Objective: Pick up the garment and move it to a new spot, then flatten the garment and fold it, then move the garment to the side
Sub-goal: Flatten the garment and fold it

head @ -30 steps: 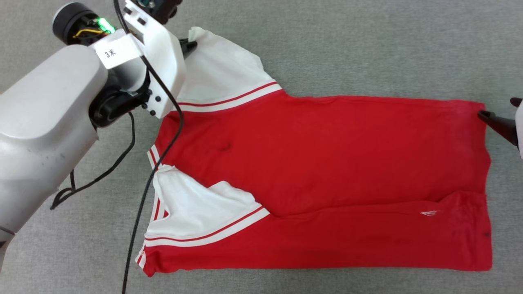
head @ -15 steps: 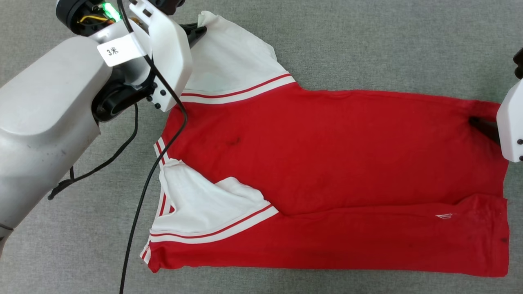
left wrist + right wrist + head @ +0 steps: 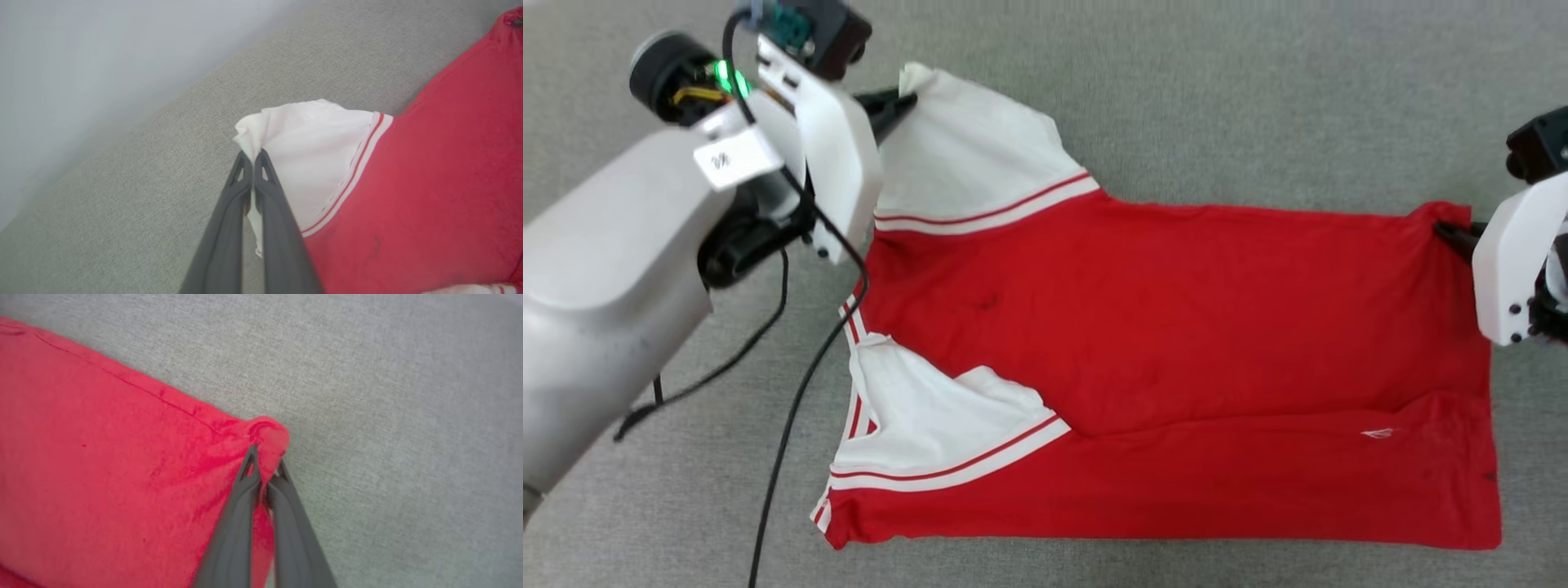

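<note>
Bare grey surface [image 3: 1258,98] lies open all along the far side of the garment [image 3: 1176,343] and past its right end. On the near side only a thin strip shows below the garment's edge in the head view. In the left wrist view the surface ends at a straight edge against a pale blur. The red garment lies spread across the middle of the surface, neck end to the left and hem to the right. Its near long edge is folded up over the body, and the near white sleeve with its striped trim is laid inward on the red. The far sleeve stretches out toward the far left, where the left gripper [image 3: 903,102] has its fingers pressed together on the white sleeve tip. The right gripper [image 3: 1450,233] is clamped on the far hem corner, which bunches into a small knob. A black cable [image 3: 792,416] hangs from the left arm [image 3: 613,269] and trails down just beside the neck edge. The pale forearm covers the surface at the left.
</note>
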Robot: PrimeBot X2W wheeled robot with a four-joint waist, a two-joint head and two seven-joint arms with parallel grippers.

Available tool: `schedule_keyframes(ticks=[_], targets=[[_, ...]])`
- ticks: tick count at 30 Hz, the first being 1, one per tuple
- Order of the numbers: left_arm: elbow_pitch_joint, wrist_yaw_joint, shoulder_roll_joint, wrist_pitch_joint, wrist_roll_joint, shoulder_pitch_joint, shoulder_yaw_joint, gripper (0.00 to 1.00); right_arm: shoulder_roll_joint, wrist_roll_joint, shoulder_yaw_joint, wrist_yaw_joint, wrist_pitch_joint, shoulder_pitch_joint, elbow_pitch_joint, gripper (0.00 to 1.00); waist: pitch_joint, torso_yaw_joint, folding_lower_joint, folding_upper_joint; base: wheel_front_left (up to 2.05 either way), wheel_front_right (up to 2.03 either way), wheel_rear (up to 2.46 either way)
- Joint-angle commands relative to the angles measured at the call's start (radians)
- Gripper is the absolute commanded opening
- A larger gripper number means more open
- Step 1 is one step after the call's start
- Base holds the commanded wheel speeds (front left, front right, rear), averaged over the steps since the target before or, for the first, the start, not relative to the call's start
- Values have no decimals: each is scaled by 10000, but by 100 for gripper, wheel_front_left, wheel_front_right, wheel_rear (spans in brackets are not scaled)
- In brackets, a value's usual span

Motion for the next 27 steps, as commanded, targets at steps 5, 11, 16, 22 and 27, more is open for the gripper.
schedule_keyframes(ticks=[5,11,16,22,27], targets=[[-522,315,501,-357,-120,1083,-130,0,-162,153,436,-8,-887,659,-197,0,-890,-36,0,0,0,0,0],[-1548,949,1169,-663,-429,2408,-260,0,-355,340,468,-8,-1812,1571,-353,0,-1575,-61,0,0,0,0,0],[-2491,1566,1690,-904,-711,3476,-354,0,-524,461,337,-8,-2370,2499,-565,0,-2011,-53,0,0,0,0,0],[-3437,2264,2233,-1196,-953,4598,-513,0,-603,426,-13,-8,-2817,3654,-1037,0,-2413,-12,0,0,0,0,0],[-4047,2734,2537,-1320,-1193,5497,-674,0,-654,343,-408,-8,-2952,4688,-1530,0,-2625,30,0,0,0,0,0]])
